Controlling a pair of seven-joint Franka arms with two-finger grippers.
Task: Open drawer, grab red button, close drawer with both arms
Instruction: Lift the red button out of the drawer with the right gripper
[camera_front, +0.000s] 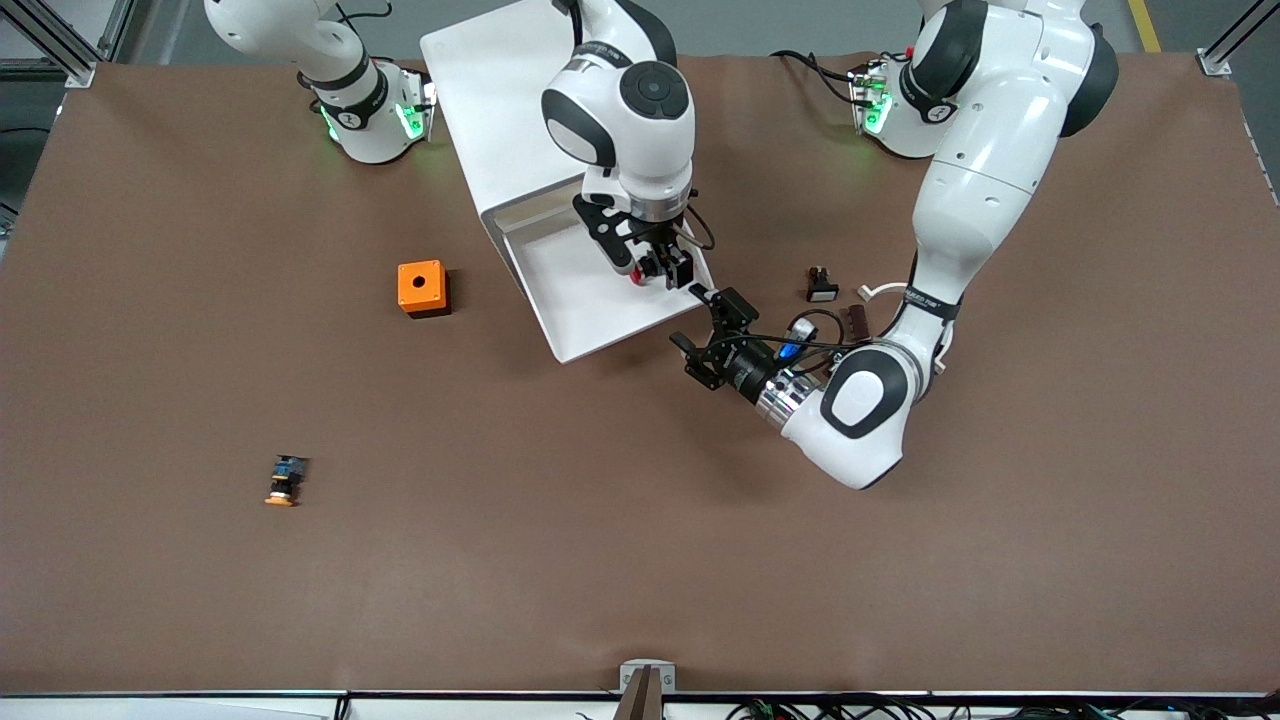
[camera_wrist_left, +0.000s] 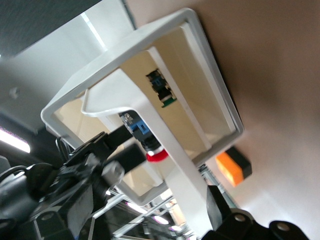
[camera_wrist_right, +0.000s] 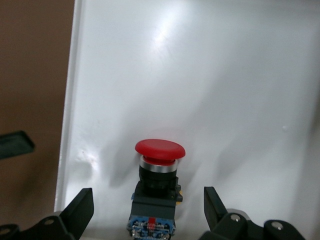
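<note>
I see right gripper (camera_wrist_right: 145, 207) wide apart around small red-capped button (camera_wrist_right: 159, 167) in white plastic drawer (camera_front: 590, 300); left gripper (camera_front: 708, 325) wide apart beside drawer front.

Front view: white cabinet (camera_front: 500, 100) near the arm bases, drawer (camera_front: 585, 300) pulled out toward the camera. Right gripper (camera_front: 655, 268) is down in the drawer, a bit of red button (camera_front: 636, 276) visible by its fingers. Left gripper (camera_front: 705, 335), fingers spread, sits at the drawer's front corner. Orange box (camera_front: 422, 288) toward the right arm's end. Orange-capped button (camera_front: 284, 482) nearer the camera. Black button (camera_front: 821, 285) and a small brown piece (camera_front: 857, 320) beside the left arm.
</note>
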